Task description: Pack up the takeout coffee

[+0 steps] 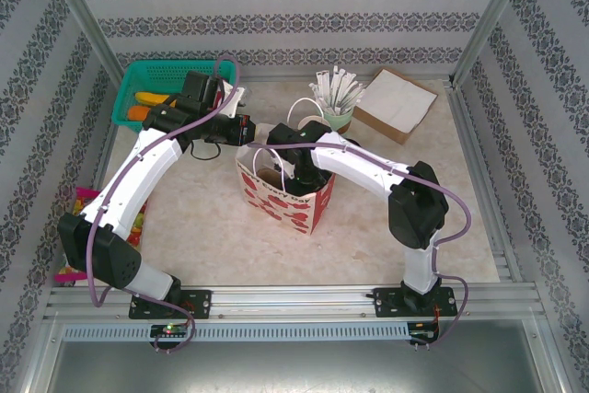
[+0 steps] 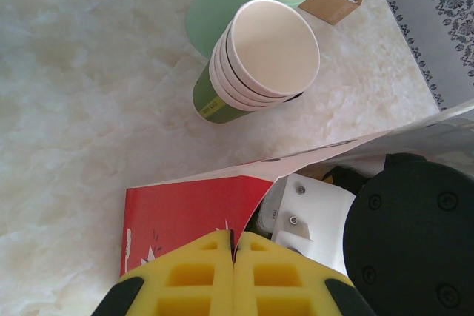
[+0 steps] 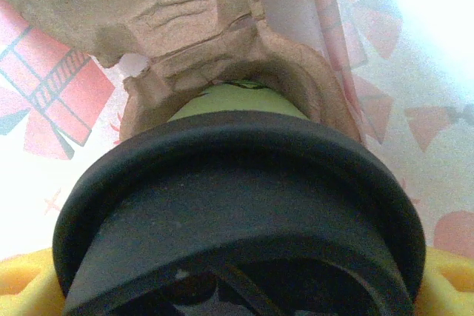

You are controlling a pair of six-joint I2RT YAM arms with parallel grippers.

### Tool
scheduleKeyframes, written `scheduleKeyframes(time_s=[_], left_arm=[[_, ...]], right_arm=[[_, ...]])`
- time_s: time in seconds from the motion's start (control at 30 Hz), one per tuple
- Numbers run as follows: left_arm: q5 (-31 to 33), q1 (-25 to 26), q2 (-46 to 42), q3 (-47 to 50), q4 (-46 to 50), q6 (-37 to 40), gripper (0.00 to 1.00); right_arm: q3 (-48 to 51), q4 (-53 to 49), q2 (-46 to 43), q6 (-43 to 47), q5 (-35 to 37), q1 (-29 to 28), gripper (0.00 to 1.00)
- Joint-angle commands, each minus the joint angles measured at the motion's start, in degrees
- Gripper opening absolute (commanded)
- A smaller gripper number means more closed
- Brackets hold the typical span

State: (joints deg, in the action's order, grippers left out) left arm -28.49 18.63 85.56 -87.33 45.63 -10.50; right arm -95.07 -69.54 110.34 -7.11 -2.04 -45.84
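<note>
Inside the paper bag, right claw clamps the takeout coffee; left claw pinches the bag's rim

You are looking at a takeout coffee with a dull black plastic lid, a rough brown cardboard holder and a smooth paper bag. The stone-look table is shining a little.

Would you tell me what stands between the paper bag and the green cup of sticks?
The stack of lidless cups, as the left wrist view shows.
</note>
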Motion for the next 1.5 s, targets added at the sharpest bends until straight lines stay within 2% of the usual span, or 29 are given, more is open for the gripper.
scheduleKeyframes(time_s=[0.0,0.5,1.47], left_arm=[[-0.8,-0.7,0.2,-0.8,0.0,-0.2,0.00],[-0.2,-0.8,0.2,-1.0,0.2,0.0,0.00],[-1.0,-0.8,0.5,-1.3,0.2,-0.4,0.00]], right_arm=[[2.0,1.4,0.3,-0.7,0.1,0.8,0.66],[-0.7,-7.2,2.7,-2.7,4.7,1.2,0.65],[3.7,-0.3,4.8,-3.7,2.1,1.5,0.65]])
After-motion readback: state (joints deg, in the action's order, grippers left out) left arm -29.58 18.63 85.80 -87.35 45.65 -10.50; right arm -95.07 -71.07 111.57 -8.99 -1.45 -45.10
